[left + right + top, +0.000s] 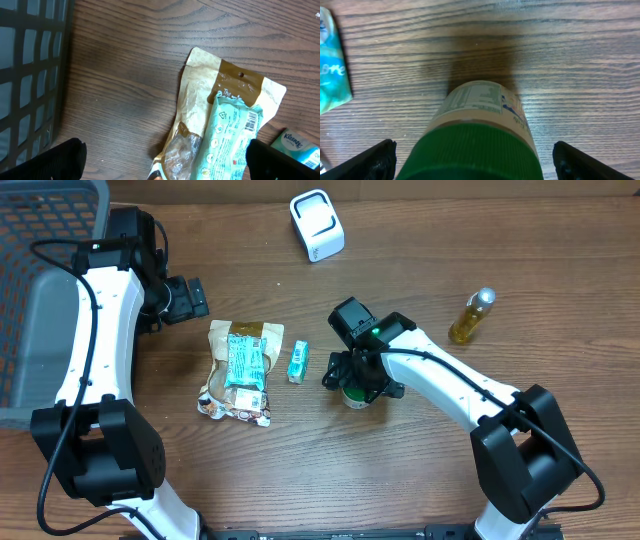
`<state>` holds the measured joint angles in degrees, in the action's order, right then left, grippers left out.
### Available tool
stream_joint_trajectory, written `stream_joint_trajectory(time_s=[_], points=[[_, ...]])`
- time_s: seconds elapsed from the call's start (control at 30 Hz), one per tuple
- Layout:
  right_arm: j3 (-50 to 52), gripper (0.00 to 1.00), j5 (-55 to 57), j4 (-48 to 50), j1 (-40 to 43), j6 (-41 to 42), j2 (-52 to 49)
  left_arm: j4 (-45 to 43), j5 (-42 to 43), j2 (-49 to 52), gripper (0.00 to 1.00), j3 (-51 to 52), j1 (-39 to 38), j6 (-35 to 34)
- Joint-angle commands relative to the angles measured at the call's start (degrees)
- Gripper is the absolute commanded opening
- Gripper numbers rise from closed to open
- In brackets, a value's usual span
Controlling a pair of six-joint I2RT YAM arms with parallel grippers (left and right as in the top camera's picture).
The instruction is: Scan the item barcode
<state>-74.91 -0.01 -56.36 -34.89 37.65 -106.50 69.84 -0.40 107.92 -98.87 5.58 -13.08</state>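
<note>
Presently my right gripper point(475, 152) stands spread, one finger at each lower corner of the wrist frame, straddling but not touching the upright cylindrical jar with ribbed green lid and tan paper label point(477, 112). The jar rests on the brown wooden table point(400, 480), just right of centre in the overhead frame, placed, I judge, for a grip about the lid. Its label shows a printed facts panel; no barcode is visible. My left gripper point(165, 155) hangs likewise spread beside a brown paper pouch point(200, 85).
</note>
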Motion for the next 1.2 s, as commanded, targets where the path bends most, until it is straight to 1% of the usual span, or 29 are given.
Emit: stream_joint_trajectory(time_s=[0.0, 0.1, 0.37, 0.4, 0.47, 0.6, 0.77, 0.8, 0.87, 0.93, 1.07, 1.17], points=[[2.7, 0.96, -0.1, 1.7, 0.2, 0.9, 0.0, 0.0, 0.4, -0.3, 1.00, 0.3, -0.4, 0.9], [4.5, 0.94, -0.1, 3.6, 0.2, 0.9, 0.0, 0.0, 0.4, -0.3, 0.99, 0.3, -0.4, 0.9], [4.6, 0.83, 1.5, 4.2, 0.2, 0.9, 0.0, -0.1, 0.4, -0.3, 1.00, 0.3, -0.4, 0.9], [4.6, 0.81, 2.1, 4.2, 0.2, 0.3, 0.0, -0.1, 0.4, -0.3, 0.99, 0.3, -0.4, 0.9], [4.5, 0.67, 2.1, 4.2, 0.2, -2.3, 0.0, -0.1, 0.4, -0.3, 1.00, 0.3, -0.4, 0.9], [4.5, 0.58, 2.5, 4.3, 0.2, -4.4, 0.0, 0.0, 0.4, -0.3, 1.00, 0.3, -0.4, 0.9], [4.4, 0.59, 5.9, 5.0, 0.2, -7.8, 0.0, 0.0, 0.4, -0.3, 1.00, 0.3, -0.4, 0.9], [4.4, 0.61, 6.1, 5.3, 0.2, -8.2, 0.0, 0.0, 0.4, -0.3, 1.00, 0.3, -0.4, 0.9], [4.4, 0.68, 5.9, 5.6, 0.2, -8.1, 0.0, 0.0, 0.4, -0.3, 0.99, 0.3, -0.4, 0.9], [4.4, 0.72, 5.0, 5.8, 0.2, -7.9, 0.0, 0.0, 0.4, -0.3, 1.00, 0.3, -0.4, 0.9], [4.5, 0.79, 4.9, 5.2, 0.2, -7.9, 0.0, -0.1, 0.4, -0.3, 0.99, 0.3, -0.4, 0.9], [4.5, 0.81, 4.9, 5.2, 0.2, -7.9, 0.0, -0.1, 0.4, -0.3, 1.00, 0.3, -0.4, 0.9]])
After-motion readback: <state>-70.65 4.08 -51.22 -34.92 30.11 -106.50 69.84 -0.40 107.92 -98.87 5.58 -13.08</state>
